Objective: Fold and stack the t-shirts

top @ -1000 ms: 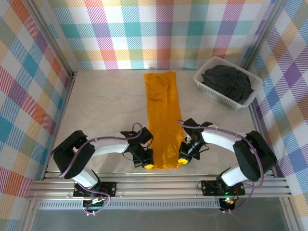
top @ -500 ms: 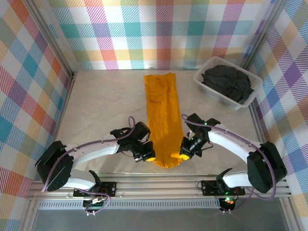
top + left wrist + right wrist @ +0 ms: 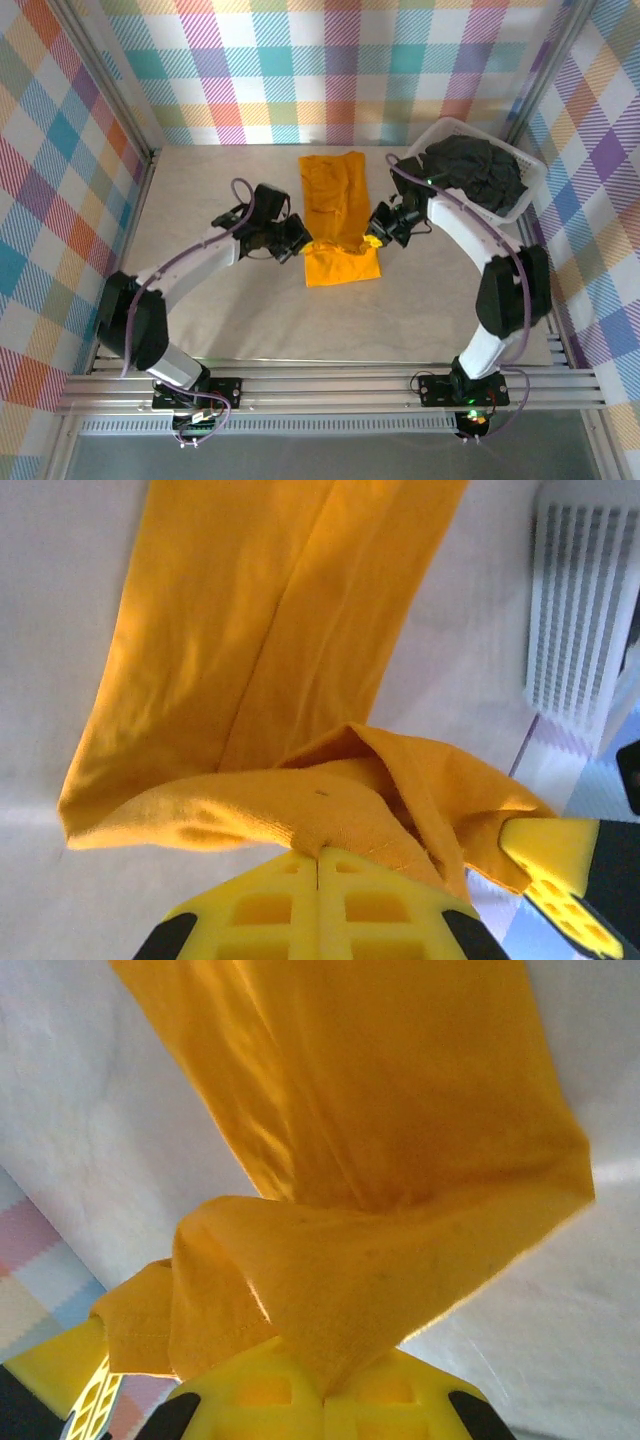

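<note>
The left gripper (image 3: pixel 301 244) and the right gripper (image 3: pixel 376 238) each pinch a side of the orange-yellow t-shirt (image 3: pixel 335 195), jaws clamped tight on the cloth. From above, the shirt lies as a long narrow strip in the middle of the table (image 3: pixel 200 200), its far end close to the plaid back wall. Its near end is lifted between the two grippers, and a doubled-over flap bulges out towards the arm bases.

The top view also takes in the dark t-shirt (image 3: pixel 475 170), heaped in the white basket (image 3: pixel 452 123) at the far right corner, well apart from the orange one. The right arm reaches across the front of that basket.

The left wrist camera shows how the grip sits. The left gripper (image 3: pixel 318 865) has its yellow fingers pressed together with a bunched fold of the orange-yellow t-shirt (image 3: pixel 270 630) caught between them. The flat strip runs away across the table beyond. A slatted white wall of the basket (image 3: pixel 580 610) shows at the right edge.

In the right wrist view, the right gripper (image 3: pixel 325 1385) likewise closes on a thick pleat of the orange-yellow t-shirt (image 3: pixel 380 1110). The cloth drapes over the fingertips and hides the seam where they meet.
</note>
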Controlling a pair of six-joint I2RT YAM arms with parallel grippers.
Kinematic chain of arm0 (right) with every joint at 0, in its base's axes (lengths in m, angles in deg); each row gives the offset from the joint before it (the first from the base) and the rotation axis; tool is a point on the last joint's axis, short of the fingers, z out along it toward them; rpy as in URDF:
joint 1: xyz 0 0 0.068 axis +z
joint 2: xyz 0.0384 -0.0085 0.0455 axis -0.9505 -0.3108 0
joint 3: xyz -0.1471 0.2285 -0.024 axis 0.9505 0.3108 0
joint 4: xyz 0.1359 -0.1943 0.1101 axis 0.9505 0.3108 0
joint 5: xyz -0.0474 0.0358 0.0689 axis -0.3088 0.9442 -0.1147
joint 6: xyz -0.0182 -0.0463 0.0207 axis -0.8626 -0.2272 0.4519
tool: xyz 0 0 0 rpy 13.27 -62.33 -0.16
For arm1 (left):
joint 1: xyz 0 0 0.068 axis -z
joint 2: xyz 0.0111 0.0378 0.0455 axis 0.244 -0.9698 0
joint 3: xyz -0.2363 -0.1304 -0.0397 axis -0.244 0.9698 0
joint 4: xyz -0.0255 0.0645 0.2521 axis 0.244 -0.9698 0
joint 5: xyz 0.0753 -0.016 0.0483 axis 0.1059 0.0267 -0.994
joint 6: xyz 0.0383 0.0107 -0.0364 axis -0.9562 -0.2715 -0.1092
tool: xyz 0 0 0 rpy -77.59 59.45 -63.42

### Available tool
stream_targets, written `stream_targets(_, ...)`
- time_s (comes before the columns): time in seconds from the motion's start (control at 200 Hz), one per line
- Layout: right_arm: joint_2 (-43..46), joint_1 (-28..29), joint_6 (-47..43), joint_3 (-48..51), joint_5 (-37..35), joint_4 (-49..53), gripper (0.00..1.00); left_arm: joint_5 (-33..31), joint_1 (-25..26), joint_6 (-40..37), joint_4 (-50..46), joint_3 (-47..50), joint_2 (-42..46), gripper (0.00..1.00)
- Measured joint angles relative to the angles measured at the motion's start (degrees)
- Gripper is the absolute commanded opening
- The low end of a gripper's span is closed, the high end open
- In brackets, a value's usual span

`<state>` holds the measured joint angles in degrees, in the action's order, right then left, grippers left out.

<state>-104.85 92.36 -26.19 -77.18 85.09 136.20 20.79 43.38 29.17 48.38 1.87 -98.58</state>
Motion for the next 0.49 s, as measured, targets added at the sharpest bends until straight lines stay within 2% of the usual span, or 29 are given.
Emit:
stream_targets(0.305, -14.91, -3.72, -0.96, -16.96, -0.68, 0.66, 0.00, -0.28, -4.13, -3.69, -0.37, -16.04, -15.04, 0.00)
stream_targets(0.495, -19.82, -4.52, -0.90, -19.54, -0.59, 0.81, 0.00, -0.26, -5.49, -5.35, -1.73, -20.35, -19.85, 0.00)
